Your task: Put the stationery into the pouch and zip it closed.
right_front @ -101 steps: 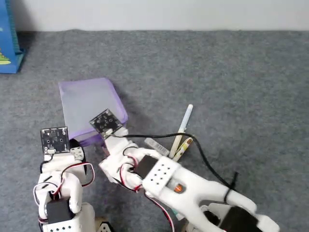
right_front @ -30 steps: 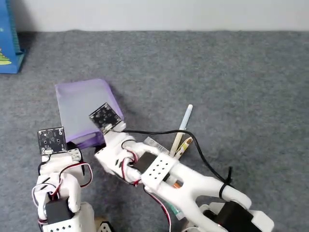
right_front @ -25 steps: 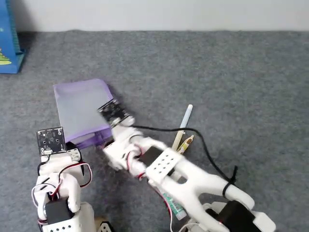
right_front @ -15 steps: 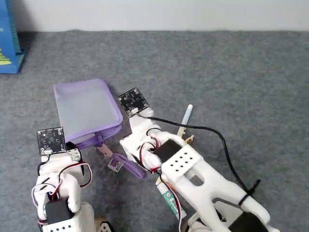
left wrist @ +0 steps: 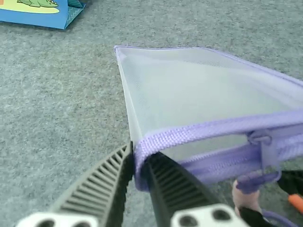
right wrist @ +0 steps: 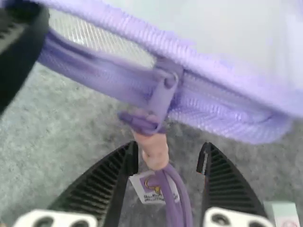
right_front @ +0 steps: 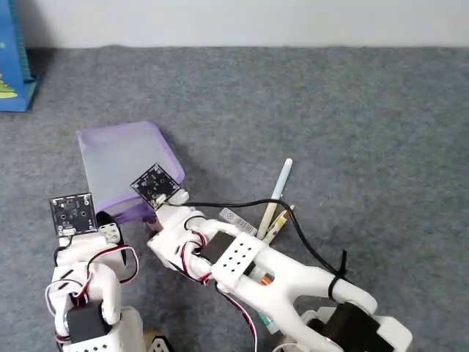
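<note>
The purple mesh pouch (right_front: 121,163) lies flat at the left, its zipper side towards the arms. My left gripper (left wrist: 137,160) is shut on the pouch's (left wrist: 203,90) near corner edge. My right gripper (right wrist: 165,158) is open at the zipper, and the pink charm (right wrist: 152,147) hanging from the zipper pull (right wrist: 163,92) sits between its fingers. The right arm (right_front: 242,260) crosses over from the lower right. A pale blue pen (right_front: 281,183), pencils (right_front: 277,222) and a small white item (right_front: 236,218) lie on the carpet to the right of the pouch.
A blue book (right_front: 11,59) stands at the far left edge, by the white wall at the back. Grey carpet (right_front: 352,117) stretches open to the right and behind the pouch. The left arm's base (right_front: 84,308) sits at the lower left.
Half a second ago the right arm had swung right, away from the pouch, leaving the strap on the carpet; now it is back at the zipper. The pouch has slid slightly left.
</note>
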Robot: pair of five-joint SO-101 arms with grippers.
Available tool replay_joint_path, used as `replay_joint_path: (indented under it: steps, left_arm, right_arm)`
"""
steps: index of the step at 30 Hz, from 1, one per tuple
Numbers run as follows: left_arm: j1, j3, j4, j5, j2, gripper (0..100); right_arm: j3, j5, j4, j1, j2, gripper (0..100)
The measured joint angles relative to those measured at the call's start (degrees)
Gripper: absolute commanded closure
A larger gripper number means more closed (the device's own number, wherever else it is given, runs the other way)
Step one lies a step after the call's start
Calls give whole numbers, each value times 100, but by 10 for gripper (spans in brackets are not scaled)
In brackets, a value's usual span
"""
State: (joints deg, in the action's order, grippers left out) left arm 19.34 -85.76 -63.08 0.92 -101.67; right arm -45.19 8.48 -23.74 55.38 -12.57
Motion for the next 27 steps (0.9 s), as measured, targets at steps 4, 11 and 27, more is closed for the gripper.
replay_joint_path:
  steps: [4, 11, 27]
  left_arm:
    - [0, 0, -18, 0, 0, 989]
    - [0, 0, -70, 0, 0, 989]
    - [-18, 0, -176, 0, 0, 989]
  right_arm:
    - [0, 0, 123, 0, 0, 797]
    - [0, 290, 545, 18, 211, 934]
    - [9, -167, -1073, -1609, -1125, 991]
